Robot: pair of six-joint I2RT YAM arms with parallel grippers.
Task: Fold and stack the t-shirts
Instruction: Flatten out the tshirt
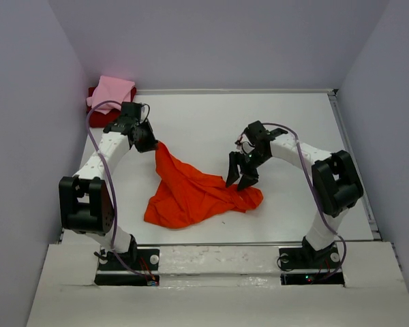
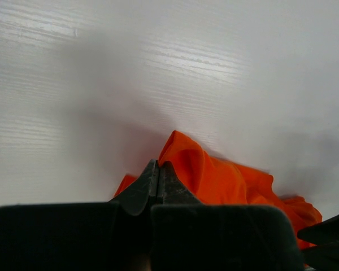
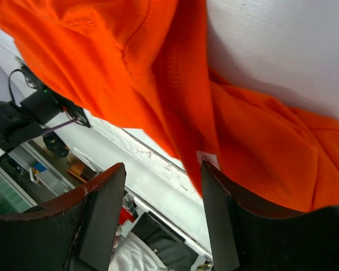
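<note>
Soft, even light fell from above, shadows faint on the table (image 1: 211, 122). Left wrist view: glare streaked its top, a grey shadow spread mid-frame. Right wrist: the orange t-shirt (image 3: 260, 147) blazed, near fingers (image 3: 101, 220) looked soft.

The table (image 1: 273, 129) is white and flat. An orange t-shirt (image 1: 184, 194) lies crumpled on it near the front, with one end lifted off the top. In the far left corner sits a dark red t-shirt (image 1: 99, 117), with a pink t-shirt (image 1: 112, 90) on it.
</note>
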